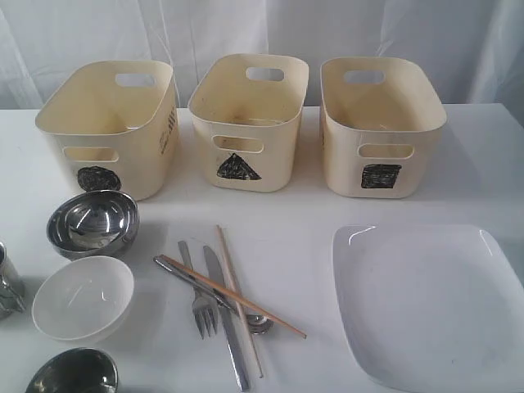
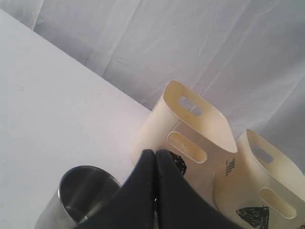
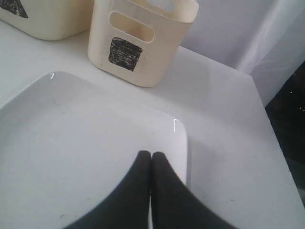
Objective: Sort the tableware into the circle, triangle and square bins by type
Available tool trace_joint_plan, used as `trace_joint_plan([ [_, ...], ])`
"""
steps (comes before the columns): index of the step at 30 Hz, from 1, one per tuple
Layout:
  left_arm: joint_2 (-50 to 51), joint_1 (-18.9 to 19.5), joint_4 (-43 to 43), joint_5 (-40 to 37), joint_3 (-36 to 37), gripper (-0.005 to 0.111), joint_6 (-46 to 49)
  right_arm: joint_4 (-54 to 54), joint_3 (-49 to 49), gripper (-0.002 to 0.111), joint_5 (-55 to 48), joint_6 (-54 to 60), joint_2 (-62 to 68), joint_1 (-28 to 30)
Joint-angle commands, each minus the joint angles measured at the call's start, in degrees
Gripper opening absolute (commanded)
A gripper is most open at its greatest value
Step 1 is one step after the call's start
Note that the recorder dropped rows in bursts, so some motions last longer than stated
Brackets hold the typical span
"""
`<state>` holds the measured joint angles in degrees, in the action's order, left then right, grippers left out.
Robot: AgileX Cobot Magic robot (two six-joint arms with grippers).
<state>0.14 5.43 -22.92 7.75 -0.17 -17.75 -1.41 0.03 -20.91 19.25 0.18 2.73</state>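
A flat, matte white surface (image 1: 315, 209) fills the scene, backed along its far edge by a wrinkled white fabric curtain (image 1: 82, 33), with a dark gap (image 3: 288, 138) showing past one side edge.

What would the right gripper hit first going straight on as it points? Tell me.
Most likely the large white square plate, which lies just ahead of the shut right gripper; the square bin stands beyond it. Depth is unclear.
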Motion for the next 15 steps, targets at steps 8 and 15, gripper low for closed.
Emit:
trace_joint_plan([
  [8, -0.14, 0.1, 4.34, -10.23, 0.17, 0.0, 13.03, -0.28, -0.03, 0.0, 0.76, 0.0, -0.18, -0.33],
  [15, -0.14, 0.1, 4.34, 0.52, -2.21, 0.0, 14.97, -0.28, -0.03, 0.0, 0.76, 0.0, -0.18, -0.33],
])
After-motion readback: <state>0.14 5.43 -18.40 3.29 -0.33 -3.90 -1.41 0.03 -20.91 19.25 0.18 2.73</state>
